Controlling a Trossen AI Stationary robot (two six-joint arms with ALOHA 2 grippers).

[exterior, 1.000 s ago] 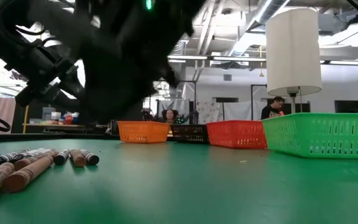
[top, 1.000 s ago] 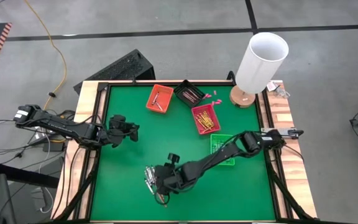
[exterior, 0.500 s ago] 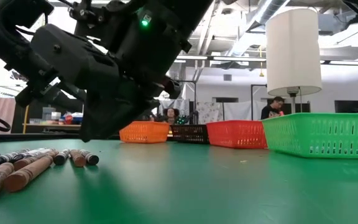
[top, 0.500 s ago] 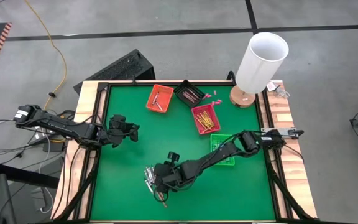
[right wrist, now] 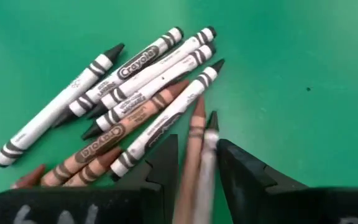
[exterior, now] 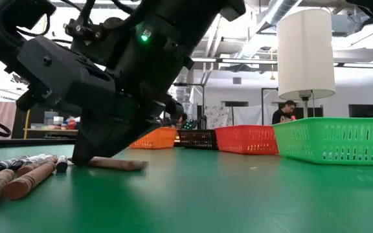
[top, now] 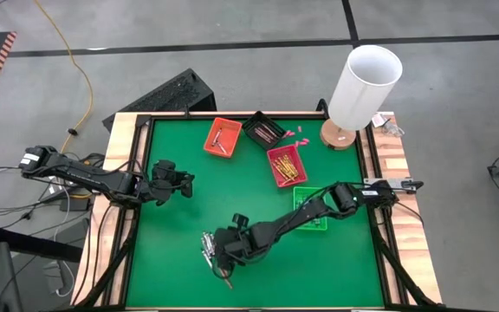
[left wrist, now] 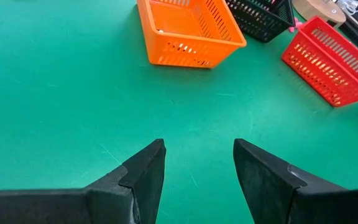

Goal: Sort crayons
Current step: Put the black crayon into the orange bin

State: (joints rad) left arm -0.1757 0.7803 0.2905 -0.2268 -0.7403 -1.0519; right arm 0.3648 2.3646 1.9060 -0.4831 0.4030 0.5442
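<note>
The crayons (right wrist: pixel 129 106) lie in a loose pile on the green table, white-wrapped and brown ones, near its front left (top: pixel 206 246). My right gripper (right wrist: pixel 197 168) stands open over the pile's edge, low on the table (exterior: pixel 83 157). A brown crayon (right wrist: pixel 194 140) and a white-wrapped crayon (right wrist: pixel 210 149) lie side by side between its fingers. My left gripper (left wrist: pixel 197 165) hangs open above bare table at the left (top: pixel 177 180), holding nothing. My right gripper comes slanting down from the table's right side, its fingers lying along the two crayons. The brown crayon (right wrist: pixel 190 162) and the white-wrapped one (right wrist: pixel 211 163) nearly fill the gap and lie flat on the table. Whether the fingers touch them, I cannot tell.
Four small trays stand toward the back and right: orange (top: pixel 222 137), black (top: pixel 264 130), red (top: pixel 287 165) and green (top: pixel 312 210). A white lamp (top: pixel 362 87) stands at the back right corner. A raised black rim (top: pixel 132 173) borders the table.
My right gripper has sunk onto the edge of the crayon pile. In the low view a brown crayon that lay end-on now lies crosswise on the table beside the fingertips.
</note>
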